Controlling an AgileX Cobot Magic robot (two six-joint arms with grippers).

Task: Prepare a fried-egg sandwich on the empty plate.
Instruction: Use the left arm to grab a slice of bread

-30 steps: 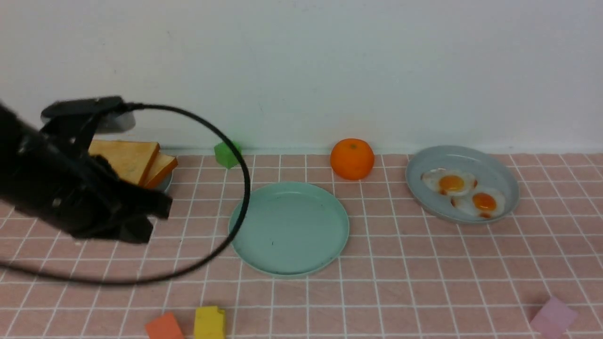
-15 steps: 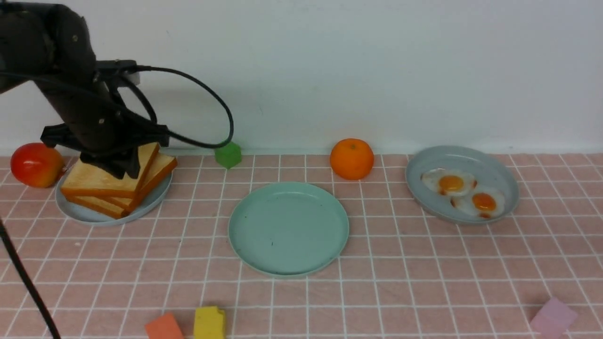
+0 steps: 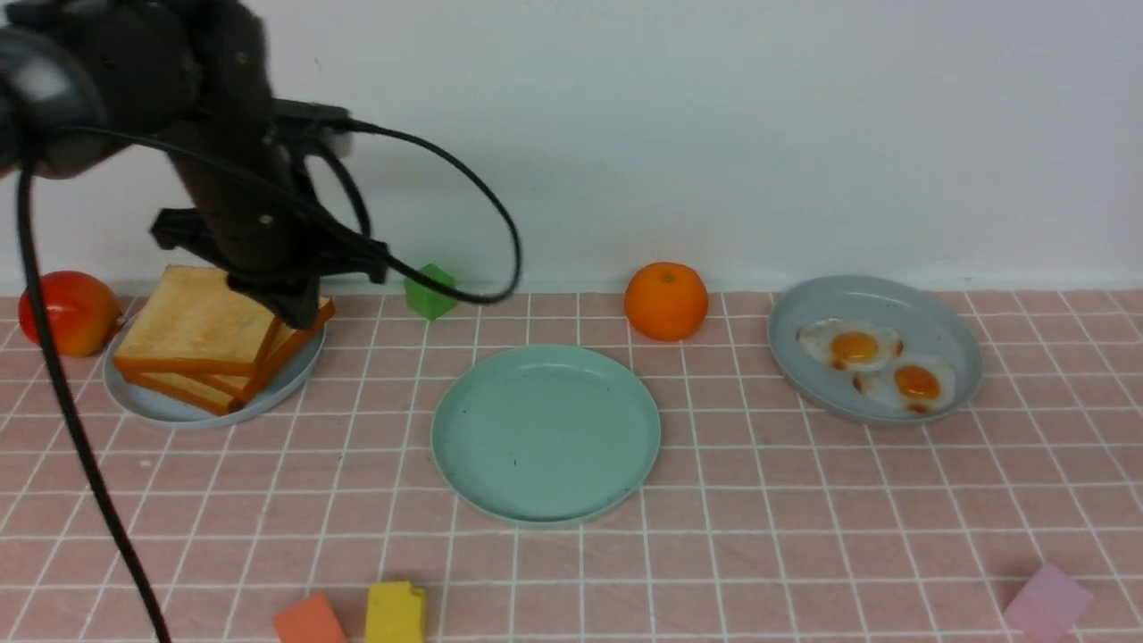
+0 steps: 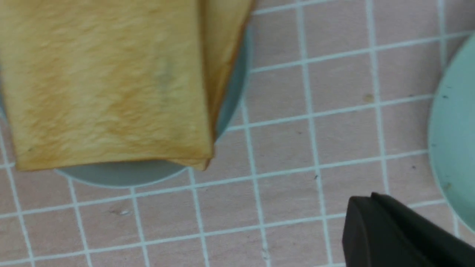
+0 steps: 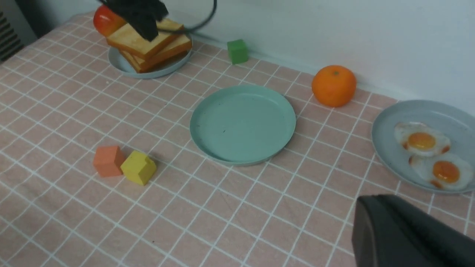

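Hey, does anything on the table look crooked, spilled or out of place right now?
Only the toast stack on the left grey-blue plate: its slices sit fanned and tilted rather than squared up. Nothing is spilled; the mint-green plate is bare.

Soft, even, bright light covers the bench (image 3: 804,500); only a thin shadow lies under the mint-green plate (image 3: 545,433). Motion smears the left arm (image 3: 223,179) in the front view. The left wrist view is blurred, the toast slices (image 4: 104,81) soft-edged.
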